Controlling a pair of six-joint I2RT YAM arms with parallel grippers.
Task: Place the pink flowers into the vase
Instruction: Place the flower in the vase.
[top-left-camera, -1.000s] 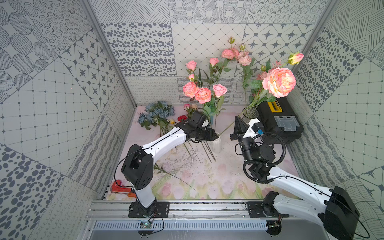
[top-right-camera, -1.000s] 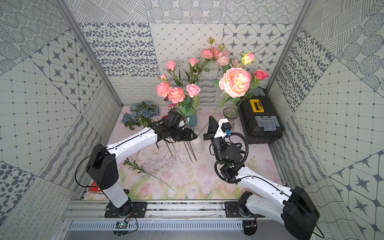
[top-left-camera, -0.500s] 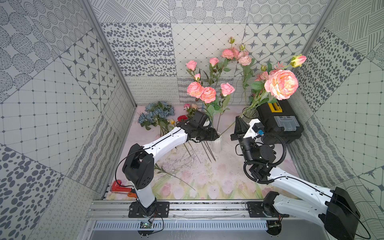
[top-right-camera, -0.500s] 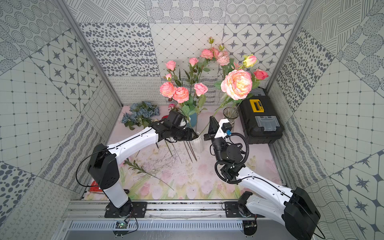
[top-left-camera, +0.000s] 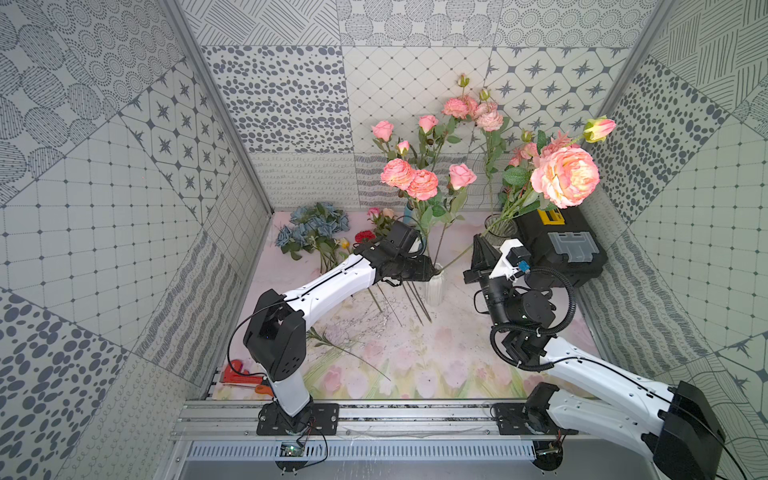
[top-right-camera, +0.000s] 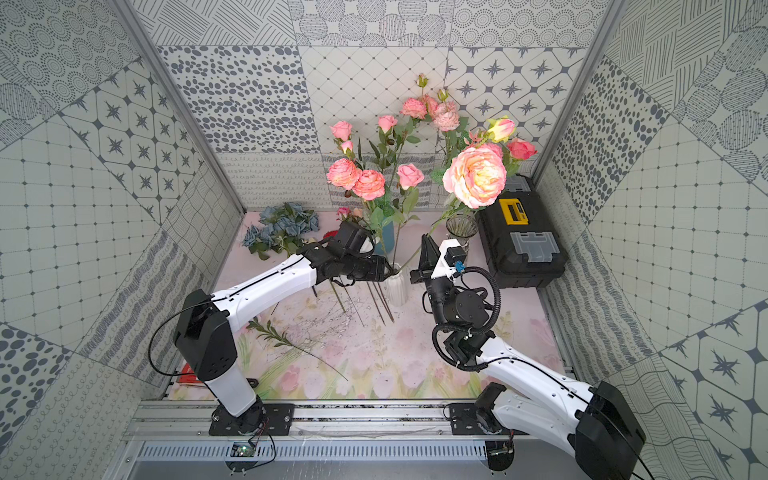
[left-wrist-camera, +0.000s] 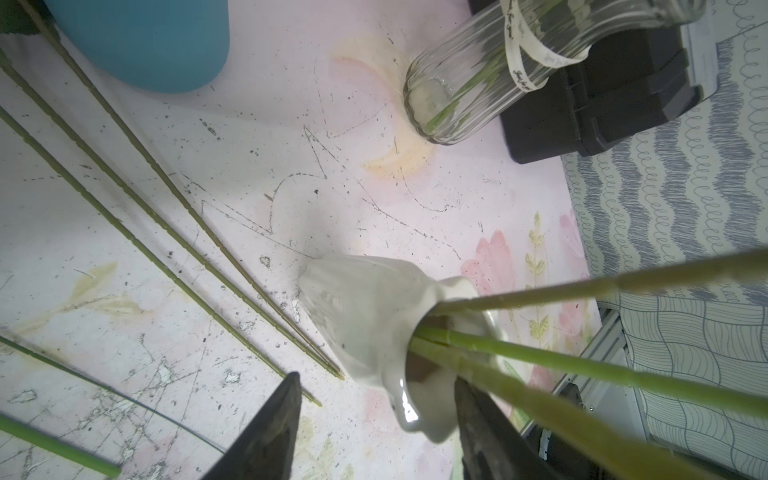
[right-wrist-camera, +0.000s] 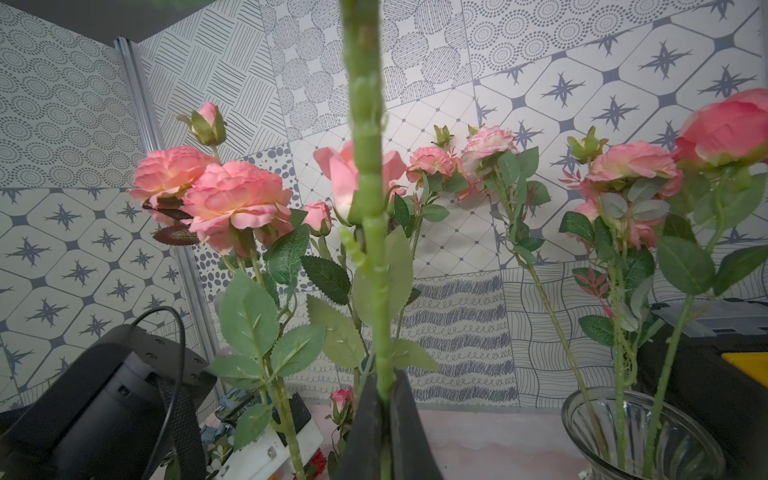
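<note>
Left gripper (left-wrist-camera: 376, 380): spread around white ribbed ceramic vase (left-wrist-camera: 361, 316) mouth. Right gripper (right-wrist-camera: 384, 380), at vase's 2 o'clock: pinching green stem (right-wrist-camera: 368, 166) of pink ruffled flower (top-left-camera: 567, 176).

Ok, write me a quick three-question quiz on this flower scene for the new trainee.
1. True or false: the right gripper is shut on a green stem.
2. The open left gripper is nearest which vase? A) blue vase B) white vase C) glass vase
3. Fill in: the dusty-blue flowers lie on the ___, not in any vase.

Key: 1 true; 2 B; 3 table.
</note>
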